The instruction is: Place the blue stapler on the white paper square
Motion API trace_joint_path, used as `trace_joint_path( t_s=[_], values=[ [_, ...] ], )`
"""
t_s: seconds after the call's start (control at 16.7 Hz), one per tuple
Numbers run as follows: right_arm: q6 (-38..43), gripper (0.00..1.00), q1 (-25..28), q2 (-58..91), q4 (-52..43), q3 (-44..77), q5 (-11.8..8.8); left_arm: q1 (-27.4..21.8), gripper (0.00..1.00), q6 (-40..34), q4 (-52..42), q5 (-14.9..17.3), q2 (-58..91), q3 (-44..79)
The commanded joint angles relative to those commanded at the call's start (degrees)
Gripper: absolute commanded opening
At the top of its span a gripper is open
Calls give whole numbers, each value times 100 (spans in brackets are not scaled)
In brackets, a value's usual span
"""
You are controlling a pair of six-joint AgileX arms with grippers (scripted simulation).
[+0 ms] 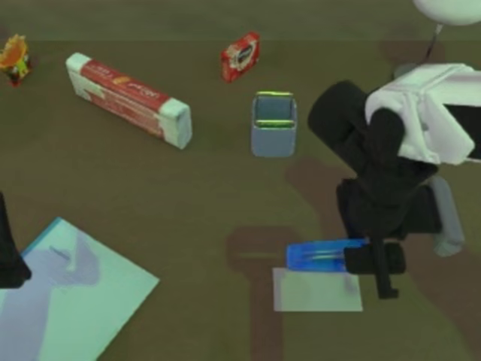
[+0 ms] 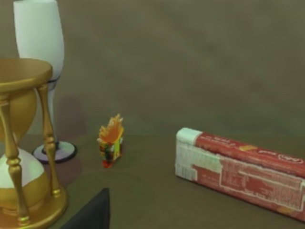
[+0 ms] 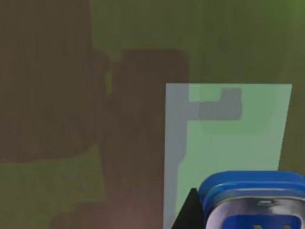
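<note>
My right gripper (image 1: 373,261) is shut on one end of the blue stapler (image 1: 319,256), which lies lengthwise toward the left of the top view. The stapler hangs over the far edge of the white paper square (image 1: 316,290), and its shadow falls on the sheet. In the right wrist view the blue stapler (image 3: 252,200) fills the lower corner beside one black finger (image 3: 189,215), with the white paper square (image 3: 228,138) beyond it. My left gripper (image 1: 9,259) is parked at the table's left edge, open, with one finger (image 2: 93,212) showing in its wrist view.
A grey-blue square cup (image 1: 273,126) stands behind the paper. Farther back lie a long red-and-white box (image 1: 128,99) and a small red box (image 1: 240,56). A large light-cyan sheet (image 1: 75,301) covers the front left. An hourglass (image 2: 24,143), white vase (image 2: 40,47) and small toy (image 1: 15,59) stand at the far left.
</note>
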Motion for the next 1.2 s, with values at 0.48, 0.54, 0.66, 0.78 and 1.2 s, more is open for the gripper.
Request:
trace_joint_path(
  t_s=[0.48,0.54,0.66,0.78,1.2],
  values=[
    [106,0,138,434,783,-409,4,0,100,0,0,0,0,0],
    [106,8,138,434,783,-409,4,0,100,0,0,0,0,0],
    [106,23,138,434,783,-409,4,0,100,0,0,0,0,0],
    [106,38,138,434,783,-409,4,0,100,0,0,0,0,0],
    [106,90,138,434,783,-409,4,0,100,0,0,0,0,0]
  ],
)
